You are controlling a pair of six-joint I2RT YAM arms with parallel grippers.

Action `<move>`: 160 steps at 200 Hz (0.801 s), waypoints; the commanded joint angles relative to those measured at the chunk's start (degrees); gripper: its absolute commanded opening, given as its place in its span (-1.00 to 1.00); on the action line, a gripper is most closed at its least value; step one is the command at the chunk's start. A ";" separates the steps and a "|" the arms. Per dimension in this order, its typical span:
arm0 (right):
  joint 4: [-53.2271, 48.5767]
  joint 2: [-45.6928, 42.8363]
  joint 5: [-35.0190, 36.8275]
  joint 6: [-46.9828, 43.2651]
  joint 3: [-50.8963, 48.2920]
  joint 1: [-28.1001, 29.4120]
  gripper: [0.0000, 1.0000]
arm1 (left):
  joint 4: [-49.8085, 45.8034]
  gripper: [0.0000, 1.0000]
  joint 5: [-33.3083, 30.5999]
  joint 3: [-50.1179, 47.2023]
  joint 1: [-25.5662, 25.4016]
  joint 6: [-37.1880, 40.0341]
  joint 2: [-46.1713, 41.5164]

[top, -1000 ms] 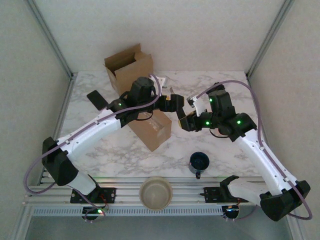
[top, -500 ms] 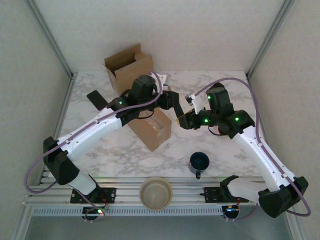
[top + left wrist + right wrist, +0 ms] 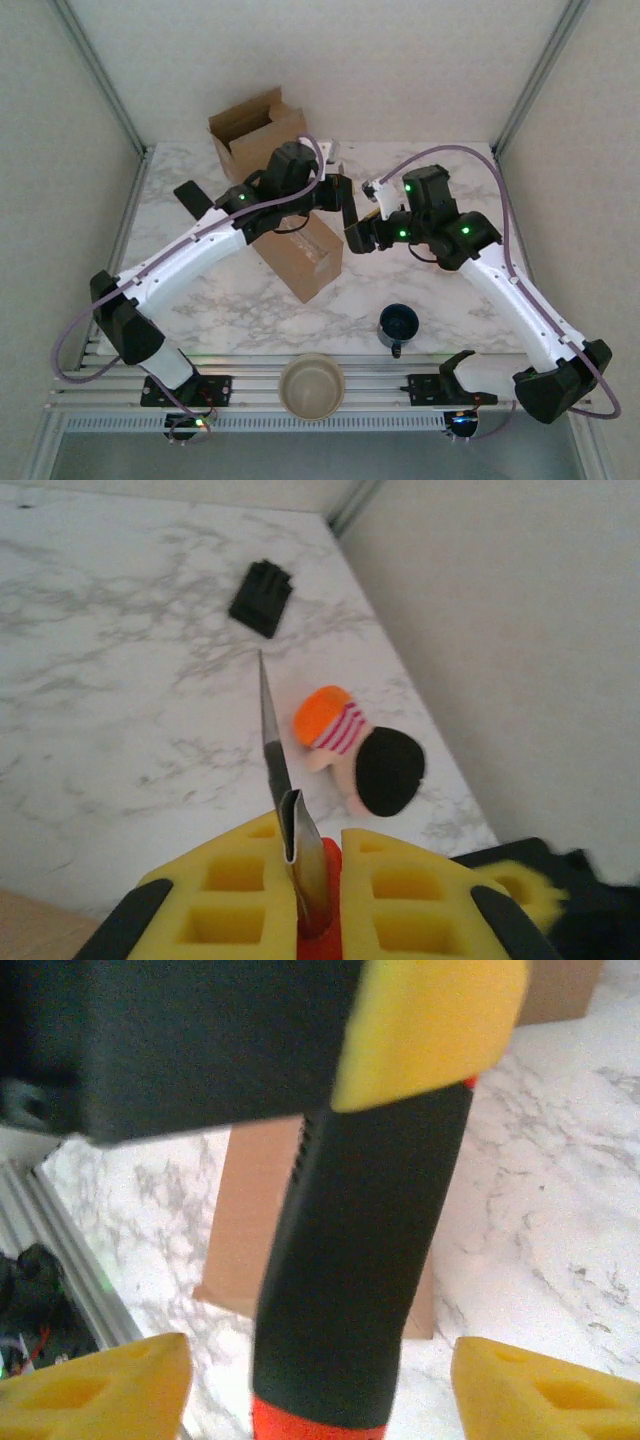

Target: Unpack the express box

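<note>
Now, with your left pincer (image 3: 305, 875) clamped shut on the knife (image 3: 272, 730) and your right pincer (image 3: 320, 1388) spread wide around its handle (image 3: 360, 1240), gripping nothing, back the right away before lowering the knife to the express box (image 3: 305, 262) well below and to the left.

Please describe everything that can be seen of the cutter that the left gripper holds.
The cutter has a thin grey metal blade, seen edge-on in the left wrist view, pointing away above the marble table. A red part at the blade's base is clamped between the yellow pads of the left gripper. In the right wrist view its black handle, red at one end, runs between the yellow fingers of the open right gripper, with gaps on both sides.
</note>
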 commanded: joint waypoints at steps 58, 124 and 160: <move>12.16 -0.18 52.33 -3.39 -5.31 24.99 0.81 | -18.86 -1.00 -10.92 15.24 0.22 -2.98 7.92; 21.22 12.67 79.45 1.04 -6.84 32.94 0.72 | -21.81 -1.00 -10.08 20.51 1.06 -3.30 9.98; 23.38 15.14 84.73 0.39 -5.97 32.62 0.69 | -21.74 -1.00 -10.17 19.47 1.14 -3.36 8.52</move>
